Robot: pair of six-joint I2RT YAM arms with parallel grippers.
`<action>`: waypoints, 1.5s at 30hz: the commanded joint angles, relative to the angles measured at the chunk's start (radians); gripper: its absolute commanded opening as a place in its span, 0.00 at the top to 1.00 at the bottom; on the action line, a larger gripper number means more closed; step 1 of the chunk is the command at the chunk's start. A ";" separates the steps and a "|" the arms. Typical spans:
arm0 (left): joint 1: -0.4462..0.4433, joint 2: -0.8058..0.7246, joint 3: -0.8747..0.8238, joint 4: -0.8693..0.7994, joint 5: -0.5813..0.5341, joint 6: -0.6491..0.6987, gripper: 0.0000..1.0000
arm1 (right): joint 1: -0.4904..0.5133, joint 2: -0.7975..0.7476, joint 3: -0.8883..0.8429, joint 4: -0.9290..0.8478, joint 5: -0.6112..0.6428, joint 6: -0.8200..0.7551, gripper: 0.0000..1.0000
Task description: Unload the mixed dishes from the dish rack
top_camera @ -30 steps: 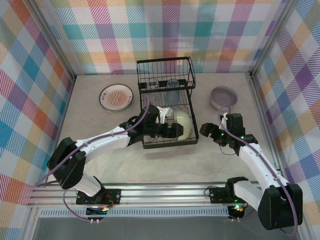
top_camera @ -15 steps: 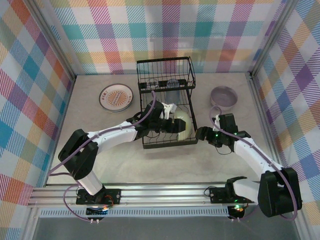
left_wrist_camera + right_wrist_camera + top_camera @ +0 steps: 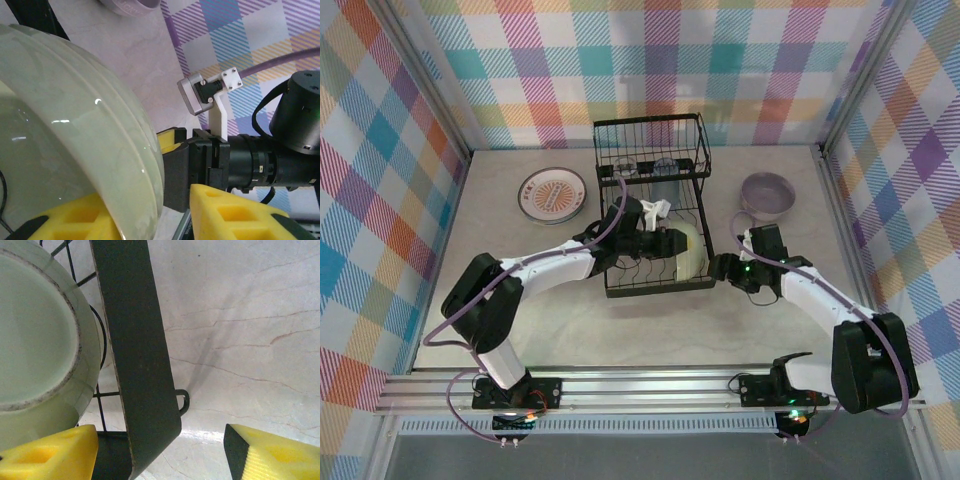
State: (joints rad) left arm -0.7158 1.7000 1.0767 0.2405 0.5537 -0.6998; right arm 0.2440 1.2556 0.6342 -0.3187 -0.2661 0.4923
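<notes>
beige marbled counter [image 3: 650, 335] with thin brown veins (sharpest in the right wrist view), pastel plaid wall panels [image 3: 650, 60] on three sides, silver frame posts [image 3: 432, 85] at the corners, aluminium rail [image 3: 650, 388] along the near edge

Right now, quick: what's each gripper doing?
Left gripper: open, astride the rim of the pale green bowl.
Right gripper: open, a bar of the dish rack between its fingers.

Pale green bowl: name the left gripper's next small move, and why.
Probably close the left gripper on the rim of the pale green bowl: its fingers straddle it with a gap showing, and the bowl stands on edge in the dish rack.
</notes>
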 commanded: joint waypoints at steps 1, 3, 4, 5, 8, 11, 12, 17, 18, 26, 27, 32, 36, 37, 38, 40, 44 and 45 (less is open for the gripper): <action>0.017 0.020 -0.012 0.102 0.047 -0.041 0.65 | 0.009 0.012 0.026 0.023 0.005 -0.020 0.33; 0.024 0.028 -0.016 0.129 0.060 -0.061 0.69 | 0.008 0.017 0.028 0.023 0.005 -0.022 0.33; 0.025 0.033 -0.019 0.142 0.065 -0.074 0.70 | 0.011 0.020 0.027 0.024 0.005 -0.023 0.33; 0.028 0.037 -0.022 0.158 0.072 -0.086 0.71 | 0.011 0.024 0.029 0.025 0.005 -0.023 0.34; 0.036 0.051 -0.032 0.199 0.087 -0.125 0.79 | 0.010 0.033 0.030 0.029 0.006 -0.024 0.34; 0.042 0.063 -0.042 0.238 0.098 -0.153 0.91 | 0.011 0.043 0.029 0.031 0.009 -0.027 0.34; 0.045 0.067 -0.048 0.255 0.102 -0.166 0.96 | 0.012 0.046 0.031 0.031 0.008 -0.029 0.34; 0.063 0.087 -0.082 0.356 0.131 -0.231 1.00 | 0.012 0.064 0.033 0.034 0.011 -0.037 0.35; 0.067 0.091 -0.089 0.378 0.138 -0.243 1.00 | 0.012 0.068 0.033 0.036 0.011 -0.037 0.35; 0.123 0.143 -0.165 0.659 0.245 -0.404 1.00 | 0.012 0.090 0.035 0.046 0.008 -0.036 0.38; 0.130 0.154 -0.173 0.708 0.257 -0.433 1.00 | 0.011 0.092 0.036 0.046 0.007 -0.035 0.38; 0.156 0.201 -0.194 0.902 0.314 -0.530 1.00 | 0.012 0.094 0.042 0.044 0.008 -0.036 0.40; 0.170 0.255 -0.195 1.069 0.344 -0.644 1.00 | 0.012 0.097 0.050 0.042 0.012 -0.035 0.41; 0.173 0.271 -0.194 1.101 0.353 -0.667 1.00 | 0.012 0.100 0.051 0.041 0.011 -0.035 0.41; 0.174 0.276 -0.193 1.104 0.357 -0.670 1.00 | 0.012 0.101 0.053 0.040 0.011 -0.035 0.42; 0.174 0.276 -0.197 1.103 0.370 -0.658 1.00 | 0.012 0.106 0.056 0.040 0.010 -0.034 0.43; 0.174 0.263 -0.197 1.106 0.392 -0.649 1.00 | 0.012 0.116 0.057 0.043 0.011 -0.034 0.44; 0.174 0.261 -0.196 1.107 0.399 -0.647 1.00 | 0.012 0.118 0.057 0.046 0.010 -0.034 0.45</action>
State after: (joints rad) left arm -0.5602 1.9678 0.8856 1.2339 0.9329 -1.3437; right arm 0.2504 1.3624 0.6640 -0.2836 -0.2546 0.4770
